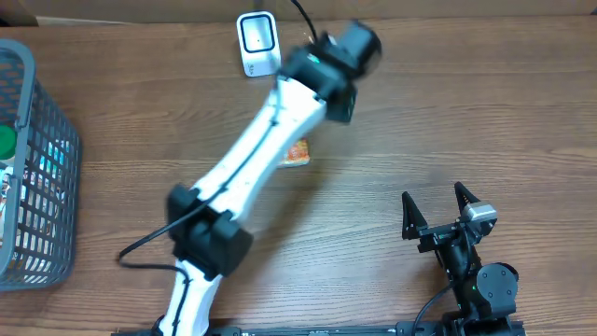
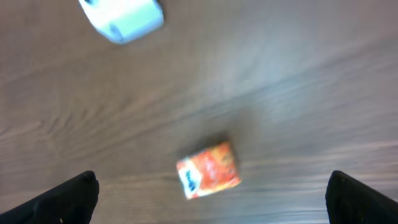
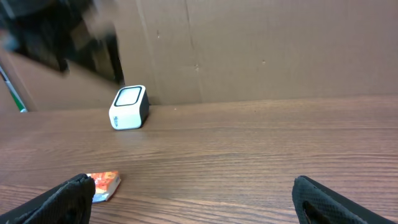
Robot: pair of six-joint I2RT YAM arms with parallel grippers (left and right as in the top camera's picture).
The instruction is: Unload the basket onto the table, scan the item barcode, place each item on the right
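The item, a small orange packet (image 2: 208, 170) with a blue and white end, lies flat on the wooden table, loose. My left gripper (image 2: 211, 202) hangs above it, open, with a black fingertip (image 2: 71, 198) at each side of the frame and nothing between them. The white barcode scanner (image 1: 256, 42) stands at the table's far edge, just beyond the packet (image 1: 297, 152), which my left arm (image 1: 266, 135) partly covers from overhead. My right gripper (image 1: 437, 205) rests open near the front right, empty. In its view the packet (image 3: 102, 185) lies at the left, the scanner (image 3: 129, 107) behind it.
A grey wire basket (image 1: 58, 154) holding several goods stands at the left edge of the table. A brown cardboard wall (image 3: 261, 50) closes off the back. The left arm's black cable (image 1: 140, 247) loops near the front.
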